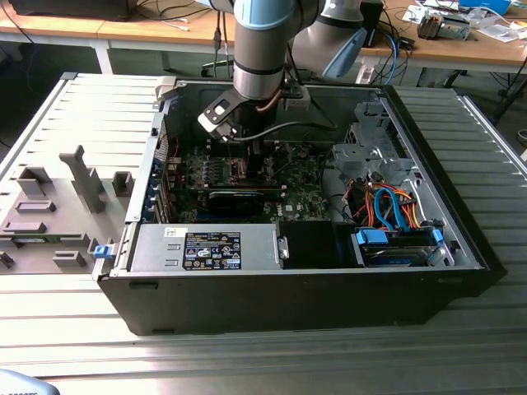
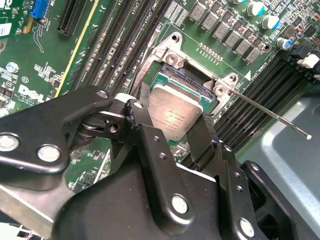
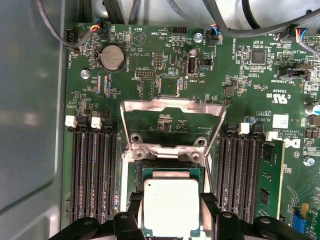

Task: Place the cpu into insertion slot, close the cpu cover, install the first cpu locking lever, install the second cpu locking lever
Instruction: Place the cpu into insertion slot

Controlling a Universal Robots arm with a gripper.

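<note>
The cpu (image 3: 171,212) is a silver-topped square chip, and my gripper (image 3: 171,198) is shut on it with one black finger (image 3: 134,220) against each of two opposite edges. It sits over the insertion slot (image 3: 170,171), whose dark rim (image 2: 182,80) shows past the chip (image 2: 175,112); whether it is seated I cannot tell. The cpu cover (image 3: 172,106), a silvery frame, stands swung back from the socket on its hinge. One thin wire locking lever (image 2: 270,112) sticks out sideways, unlatched. In the exterior view my gripper (image 1: 249,155) reaches down into the open computer case.
Long black memory slots (image 3: 92,175) flank the socket on both sides. The case wall (image 1: 156,164) surrounds the board. A power supply (image 1: 206,247) and a drive bay with orange and blue cables (image 1: 395,214) lie nearby. Grey fixtures (image 1: 82,177) stand at the exterior view's left.
</note>
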